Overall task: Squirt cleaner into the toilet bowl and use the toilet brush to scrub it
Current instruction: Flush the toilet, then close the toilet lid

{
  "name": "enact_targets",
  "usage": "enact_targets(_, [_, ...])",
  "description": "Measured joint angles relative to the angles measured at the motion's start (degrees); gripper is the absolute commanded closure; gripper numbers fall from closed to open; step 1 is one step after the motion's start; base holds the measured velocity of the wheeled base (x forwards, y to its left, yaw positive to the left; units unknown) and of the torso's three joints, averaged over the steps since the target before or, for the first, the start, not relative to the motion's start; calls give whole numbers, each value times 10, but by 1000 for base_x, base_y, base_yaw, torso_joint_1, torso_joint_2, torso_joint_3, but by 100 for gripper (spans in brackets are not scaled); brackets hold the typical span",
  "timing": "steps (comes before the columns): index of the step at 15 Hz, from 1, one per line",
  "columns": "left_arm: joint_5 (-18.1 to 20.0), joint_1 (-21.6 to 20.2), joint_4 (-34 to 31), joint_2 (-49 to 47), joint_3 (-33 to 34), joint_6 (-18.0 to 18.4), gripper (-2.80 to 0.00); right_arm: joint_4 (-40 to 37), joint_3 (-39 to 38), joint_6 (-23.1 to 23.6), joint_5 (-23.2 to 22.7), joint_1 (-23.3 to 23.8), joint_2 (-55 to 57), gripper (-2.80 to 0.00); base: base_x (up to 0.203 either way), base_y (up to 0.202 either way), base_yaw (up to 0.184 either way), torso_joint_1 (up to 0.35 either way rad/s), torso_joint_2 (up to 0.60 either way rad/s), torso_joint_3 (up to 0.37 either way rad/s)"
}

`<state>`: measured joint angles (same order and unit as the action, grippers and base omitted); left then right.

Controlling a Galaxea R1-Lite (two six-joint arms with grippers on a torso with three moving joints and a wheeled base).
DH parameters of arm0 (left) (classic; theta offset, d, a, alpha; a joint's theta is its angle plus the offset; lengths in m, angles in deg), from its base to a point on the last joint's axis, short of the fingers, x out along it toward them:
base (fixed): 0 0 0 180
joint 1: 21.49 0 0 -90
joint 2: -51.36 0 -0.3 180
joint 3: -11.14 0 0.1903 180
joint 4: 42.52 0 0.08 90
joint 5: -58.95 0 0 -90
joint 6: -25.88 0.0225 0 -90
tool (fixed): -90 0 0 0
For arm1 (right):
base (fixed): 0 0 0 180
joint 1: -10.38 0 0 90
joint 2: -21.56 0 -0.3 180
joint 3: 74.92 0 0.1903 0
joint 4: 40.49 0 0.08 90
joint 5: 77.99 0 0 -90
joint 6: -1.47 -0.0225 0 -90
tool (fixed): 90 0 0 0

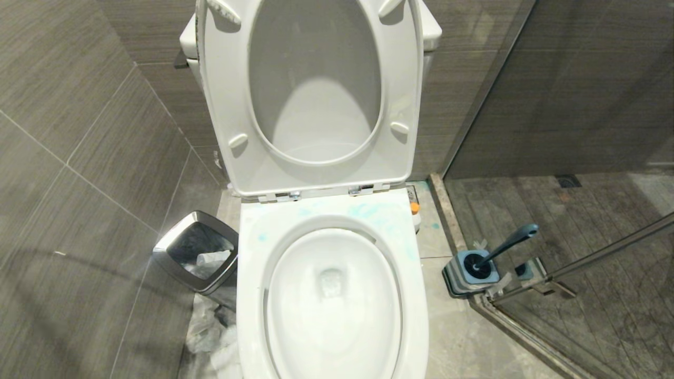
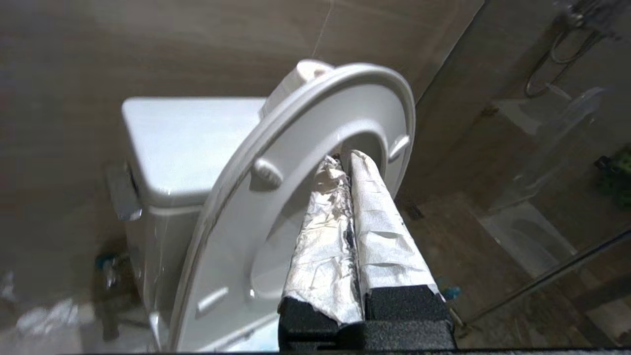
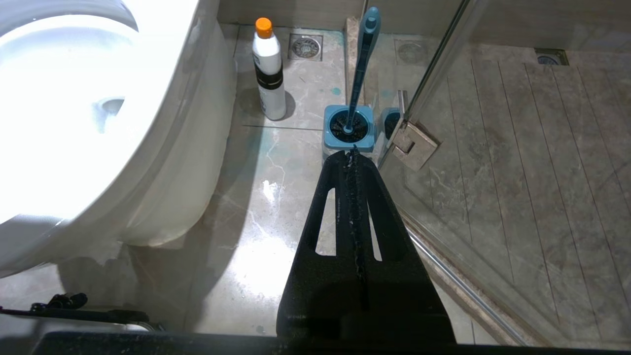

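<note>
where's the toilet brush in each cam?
Head: toilet brush right of the toilet bowl, standing in its holder.
Left wrist: handle tip just in view at lower right, beside the gripper.
Right wrist: upper centre, in the holder beyond the shut right gripper.
Shared landmark: the bowl.

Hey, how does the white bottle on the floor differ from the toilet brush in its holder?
The white bottle stands upright on bare floor; the toilet brush leans in a square blue holder. The bottle is stout, white with a dark band and orange cap; the brush handle is slim and teal-blue. The bottle stands nearer the toilet bowl; the brush stands by the glass door. Neither is held.
</note>
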<state>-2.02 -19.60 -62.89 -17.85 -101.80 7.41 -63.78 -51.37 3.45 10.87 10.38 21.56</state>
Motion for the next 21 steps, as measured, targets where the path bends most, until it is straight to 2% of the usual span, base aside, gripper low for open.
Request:
enact_targets(2, [29, 0, 61, -28, -1, -8, 0, 0, 0, 0, 0, 0, 0, 0, 0, 0, 0, 0, 0, 0])
enact_targets(5, [94, 0, 90, -63, -4, -38, 0, 0, 0, 0, 0, 0, 0, 0, 0, 0, 0, 0, 0, 0])
enact_targets(8, [126, -2, 135, -108, -25, -59, 0, 0, 0, 0, 0, 0, 0, 0, 0, 0, 0, 0, 0, 0])
enact_targets(11, [156, -4, 180, -164, -76, -75, 0, 0, 0, 0, 0, 0, 0, 0, 0, 0, 0, 0, 0, 0])
enact_targets(14, [158, -6, 187, -223, -133, -74, 0, 0, 0, 0, 0, 0, 0, 0, 0, 0, 0, 0, 0, 0])
enact_targets(16, [146, -6, 187, -260, -167, -71, 0, 0, 0, 0, 0, 0, 0, 0, 0, 0, 0, 0, 0, 0])
enact_targets(18, [100, -5, 188, -295, -202, -71, 0, 0, 0, 0, 0, 0, 0, 0, 0, 0, 0, 0, 0, 0])
enact_targets(21, [42, -2, 192, -332, -220, -64, 0, 0, 0, 0, 0, 0, 0, 0, 0, 0, 0, 0, 0, 0])
